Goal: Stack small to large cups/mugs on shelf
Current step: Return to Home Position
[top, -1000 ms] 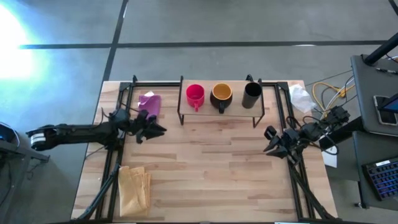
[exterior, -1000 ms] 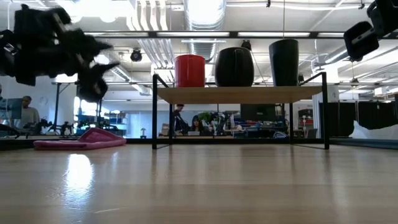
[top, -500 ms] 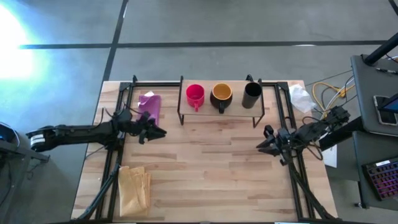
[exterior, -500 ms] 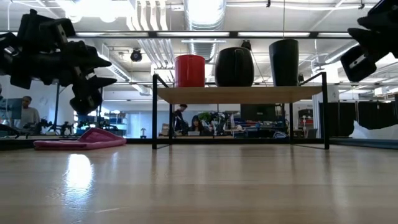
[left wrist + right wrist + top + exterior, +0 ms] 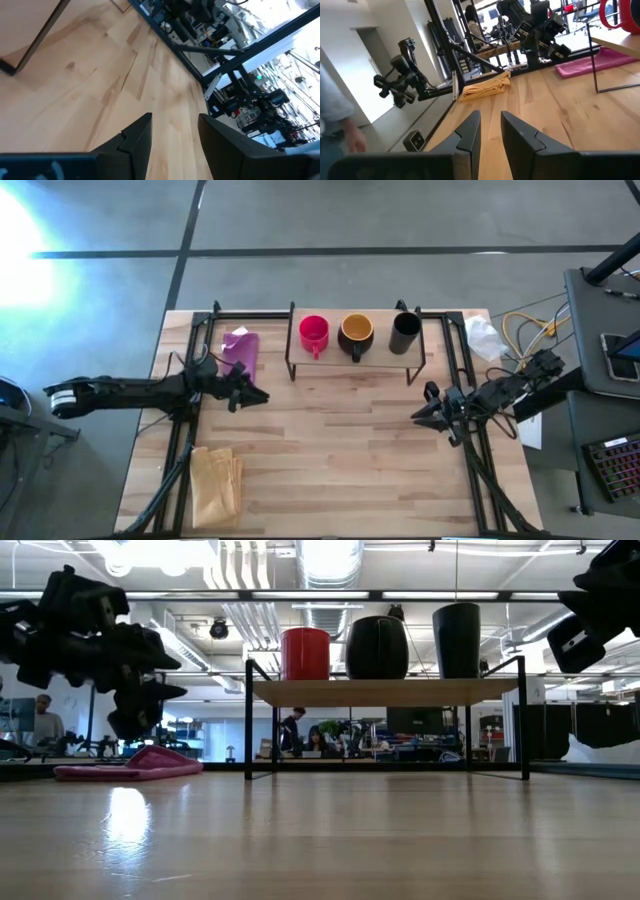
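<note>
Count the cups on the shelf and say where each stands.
3, in a row on the shelf: red mug left, yellow-lined mug middle, black cup right. None looks hidden.

No writing, brand, number or sign can be read on the mugs (image 5: 356,333), the shelf (image 5: 333,353) or anything else.

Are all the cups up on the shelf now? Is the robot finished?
Nearly. Done: the red mug, the mug with the yellow-orange inside and the black cup stand in a row on the shelf, shortest to tallest. In hand: nothing; the left gripper and right gripper hang over the table, away from the shelf, jaws apart and empty. Left: probably only parking the arms.
</note>
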